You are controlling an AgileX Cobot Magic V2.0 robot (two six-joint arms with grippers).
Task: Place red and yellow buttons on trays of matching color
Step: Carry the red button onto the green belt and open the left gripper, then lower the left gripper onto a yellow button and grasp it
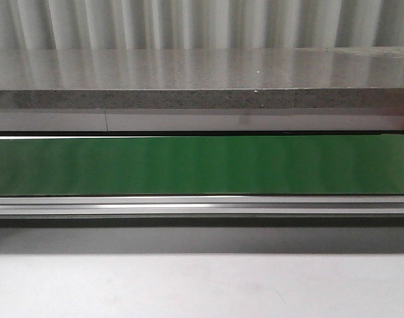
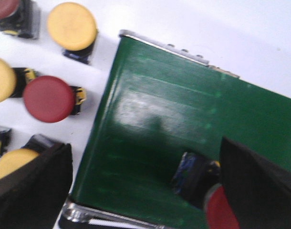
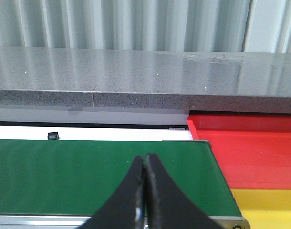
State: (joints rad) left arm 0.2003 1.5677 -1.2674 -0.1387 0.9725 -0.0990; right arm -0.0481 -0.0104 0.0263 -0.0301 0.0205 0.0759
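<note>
Corrugated grey sheeting and a speckled stone ledge (image 1: 202, 86) back the long green conveyor belt (image 1: 202, 165), which the front view shows bare. Off the belt's end, loose yellow-capped push buttons (image 2: 72, 26) and two red-capped push buttons (image 2: 48, 98) lie on white tabletop. The left gripper (image 2: 145, 191) hangs wide open over the belt end, and a red button on a dark base (image 2: 202, 188) lies on the belt touching one finger — best released cleanly, base settled, I judge. The right gripper (image 3: 144, 191), fingers pressed together and empty, hovers above the belt; the red plastic tray (image 3: 245, 143) and yellow plastic tray (image 3: 267, 207) sit just beside the belt's far end.
</note>
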